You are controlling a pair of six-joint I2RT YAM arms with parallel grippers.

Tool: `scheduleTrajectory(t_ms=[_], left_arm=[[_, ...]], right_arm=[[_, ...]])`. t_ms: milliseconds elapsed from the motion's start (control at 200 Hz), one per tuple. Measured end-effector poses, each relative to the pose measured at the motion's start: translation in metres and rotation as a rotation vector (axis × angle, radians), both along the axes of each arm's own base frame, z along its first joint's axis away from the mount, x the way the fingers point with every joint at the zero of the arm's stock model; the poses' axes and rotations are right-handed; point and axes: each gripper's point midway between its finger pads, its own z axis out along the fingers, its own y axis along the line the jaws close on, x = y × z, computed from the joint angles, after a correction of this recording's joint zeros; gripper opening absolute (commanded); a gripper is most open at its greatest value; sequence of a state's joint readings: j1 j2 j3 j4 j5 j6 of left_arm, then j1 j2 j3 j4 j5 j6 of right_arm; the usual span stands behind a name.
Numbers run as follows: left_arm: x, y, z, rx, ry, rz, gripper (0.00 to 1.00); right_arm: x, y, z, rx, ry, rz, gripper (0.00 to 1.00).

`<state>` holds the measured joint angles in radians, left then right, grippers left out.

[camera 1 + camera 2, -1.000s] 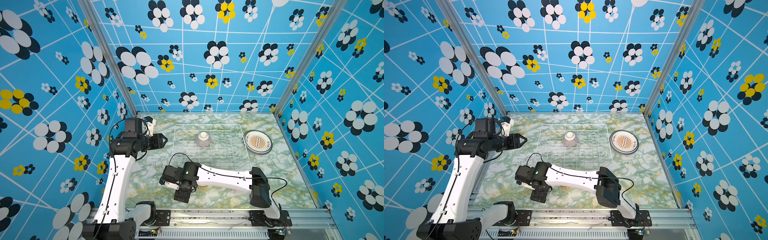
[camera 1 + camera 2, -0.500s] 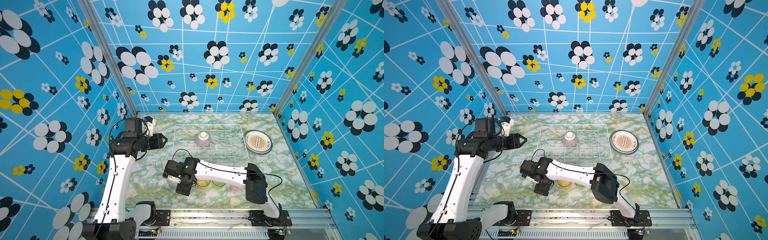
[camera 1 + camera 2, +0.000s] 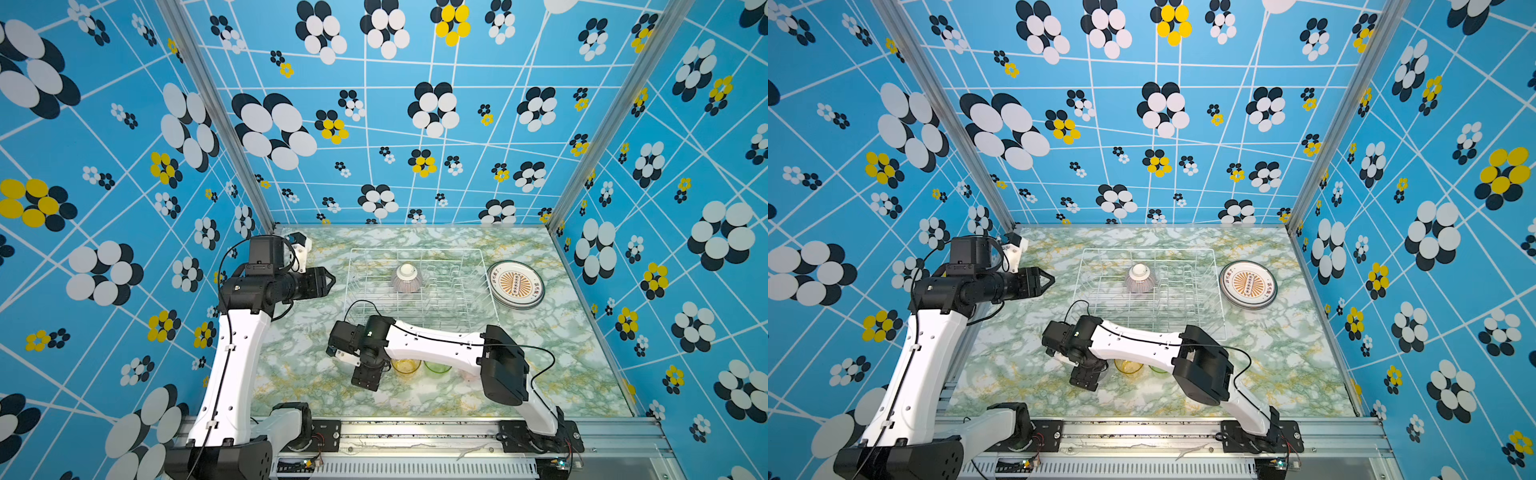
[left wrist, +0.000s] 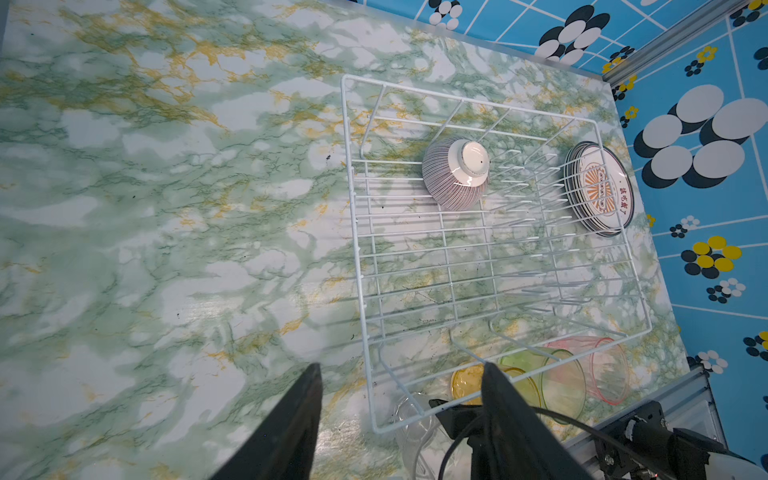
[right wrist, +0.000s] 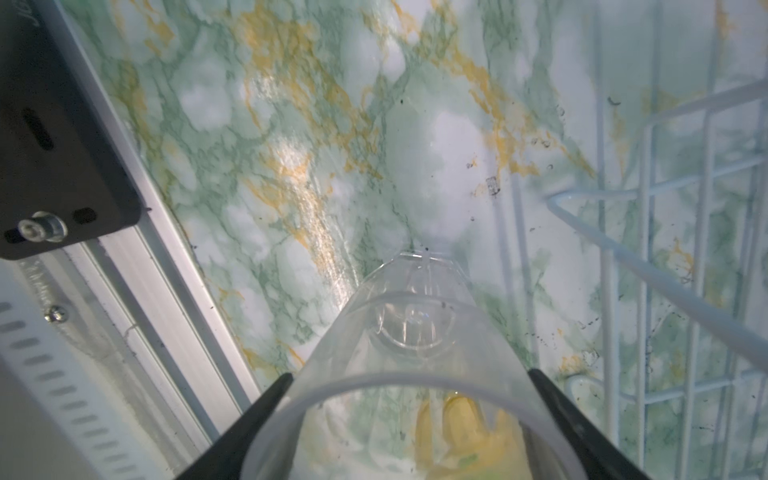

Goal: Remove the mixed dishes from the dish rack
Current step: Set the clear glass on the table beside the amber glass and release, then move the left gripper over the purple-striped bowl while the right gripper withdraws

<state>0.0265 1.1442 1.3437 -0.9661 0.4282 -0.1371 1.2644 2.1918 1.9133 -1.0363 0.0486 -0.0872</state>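
Observation:
The white wire dish rack (image 3: 415, 250) (image 3: 1150, 250) (image 4: 440, 232) stands at the back middle of the table. A striped ribbed bowl (image 3: 406, 277) (image 3: 1140, 277) (image 4: 453, 174) sits upside down in it. My right gripper (image 5: 409, 374) (image 3: 365, 376) (image 3: 1086, 380) is shut on a clear tumbler (image 5: 415, 316) (image 4: 415, 419) in front of the rack's near left corner, base pointing down at the table. My left gripper (image 4: 401, 368) (image 3: 330, 280) (image 3: 1050, 279) hangs open and empty, left of the rack.
An amber tumbler (image 3: 404, 366) (image 3: 1128, 366) and a green tumbler (image 3: 437, 367) (image 3: 1158, 369) stand in front of the rack under my right forearm, with a pink tumbler (image 4: 598, 370) beside them. Printed plates (image 3: 515, 284) (image 3: 1248, 284) lie stacked right of the rack.
My right arm has shifted a little toward the rack with the clear tumbler, which uncovers the amber and green tumblers. The left arm has stayed in place.

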Motion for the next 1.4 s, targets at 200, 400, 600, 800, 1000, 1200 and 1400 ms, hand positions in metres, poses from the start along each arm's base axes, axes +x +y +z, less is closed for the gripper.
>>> scheduleTrajectory(t_ms=[200, 400, 600, 800, 1000, 1200, 1400], left_arm=[[0.000, 0.000, 0.000, -0.001, 0.000, -0.002, 0.63], [0.000, 0.000, 0.000, -0.001, 0.001, -0.002, 0.63], [-0.001, 0.000, -0.001, -0.001, 0.008, -0.002, 0.64], [-0.002, 0.000, -0.002, -0.001, 0.010, -0.002, 0.61], [-0.006, -0.001, -0.005, 0.005, 0.026, -0.016, 0.57], [-0.014, -0.015, -0.009, 0.031, 0.057, -0.067, 0.45], [-0.006, -0.069, -0.007, 0.177, 0.063, -0.230, 0.39]], right_arm=[[0.000, 0.000, 0.000, 0.000, 0.000, 0.003, 0.84], [-0.001, -0.001, -0.003, -0.002, 0.003, 0.002, 0.92], [0.004, 0.000, 0.012, 0.047, -0.008, -0.017, 0.97], [0.012, 0.001, 0.060, 0.161, -0.042, -0.041, 0.97], [0.011, -0.008, 0.124, 0.310, -0.049, -0.072, 0.96], [0.059, -0.064, 0.211, 0.498, -0.156, -0.300, 0.84], [0.127, -0.167, 0.224, 0.544, -0.262, -0.686, 0.82]])
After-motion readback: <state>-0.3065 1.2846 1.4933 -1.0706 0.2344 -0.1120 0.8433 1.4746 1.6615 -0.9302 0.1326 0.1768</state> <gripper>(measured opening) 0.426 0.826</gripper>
